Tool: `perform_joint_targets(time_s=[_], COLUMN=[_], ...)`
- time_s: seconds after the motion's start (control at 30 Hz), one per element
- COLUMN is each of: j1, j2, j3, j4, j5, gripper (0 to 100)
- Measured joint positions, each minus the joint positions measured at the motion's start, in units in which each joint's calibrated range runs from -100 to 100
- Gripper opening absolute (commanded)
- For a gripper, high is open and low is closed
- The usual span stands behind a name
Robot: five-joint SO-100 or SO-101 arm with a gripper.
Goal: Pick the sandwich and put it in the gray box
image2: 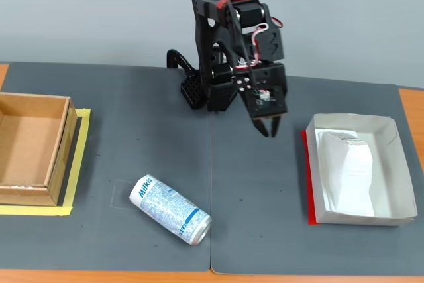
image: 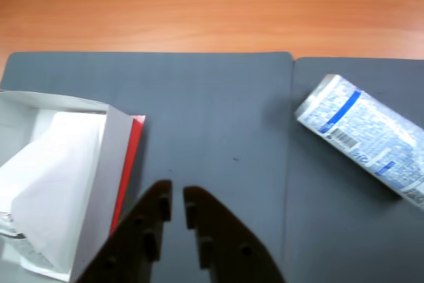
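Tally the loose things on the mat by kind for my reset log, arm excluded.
Boxes: 2, a shallow light gray cardboard tray and an open brown cardboard box
Sandwich packs: 1, the flat white plastic sandwich pack lying inside the gray tray
Cans: 1, a blue-and-white Milkis can on its side
Total: 4

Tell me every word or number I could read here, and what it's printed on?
"Milkis": on the can lying on its side, fixed view.
The can's fine print and barcode: too small to read.
The sandwich label in the gray box: too blurred to read.
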Motion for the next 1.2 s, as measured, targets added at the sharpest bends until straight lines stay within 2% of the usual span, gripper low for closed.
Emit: perform_joint_targets(time_s=[0.23, 0.43, 0.67, 1.0, 1.2], j1=[3.46, 8.11, 12.31, 16.21, 16.65], j2=[-15.12, -26.0, -34.49, -50.81, -52.25], j3=[21.19, 36.55, 51.01, 65.47, 72.56], j4=[-11.27, -16.48, -18.21, -18.39, -18.73], j5=[1.86, 1.86, 1.86, 5.67, 5.76], gripper=[3, 3, 3, 3, 2])
